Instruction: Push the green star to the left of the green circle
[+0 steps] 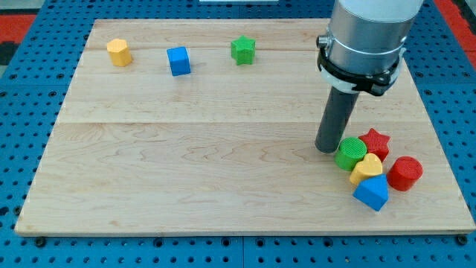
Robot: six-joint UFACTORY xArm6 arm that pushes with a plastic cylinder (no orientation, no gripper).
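Observation:
The green star [242,50] lies near the view's top, a little right of the middle. The green circle [349,153] lies at the view's lower right, in a tight cluster of blocks. My tip [326,149] stands on the board just left of the green circle, touching or nearly touching it. The green star is far up and to the left of my tip.
Around the green circle sit a red star [375,141], a yellow heart [366,169], a blue block [372,193] and a red cylinder [404,173]. A blue cube [178,61] and a yellow hexagon [118,53] lie at the top left. The wooden board [186,164] rests on a blue pegboard.

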